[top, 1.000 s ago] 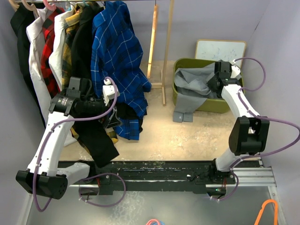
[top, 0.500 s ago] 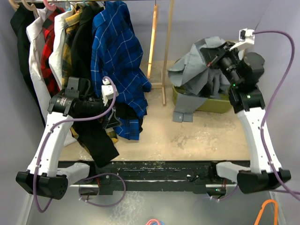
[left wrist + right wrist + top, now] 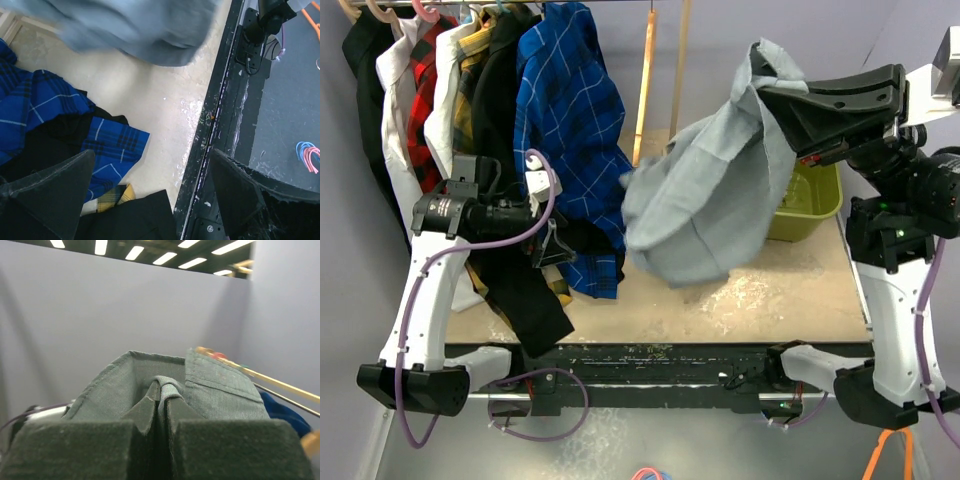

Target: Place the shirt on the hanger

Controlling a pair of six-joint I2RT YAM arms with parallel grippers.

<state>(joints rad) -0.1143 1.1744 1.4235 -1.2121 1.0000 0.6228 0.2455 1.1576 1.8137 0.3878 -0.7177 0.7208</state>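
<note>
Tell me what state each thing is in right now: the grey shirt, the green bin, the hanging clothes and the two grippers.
Grey shirt: up in the air, bunched, dangling.
Right gripper: shut on a fold of that shirt.
Left gripper: open, holding nothing.
Green bin: upright, partly hidden behind that shirt.
Blue checked shirt: hanging up.

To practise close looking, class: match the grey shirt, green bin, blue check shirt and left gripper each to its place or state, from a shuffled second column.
1 grey shirt
2 green bin
3 blue check shirt
4 left gripper

A open, holding nothing
B hanging among other garments, far left
C held in the air by the shut right gripper
D on the table, far right

Pairs: 1-C, 2-D, 3-B, 4-A
</note>
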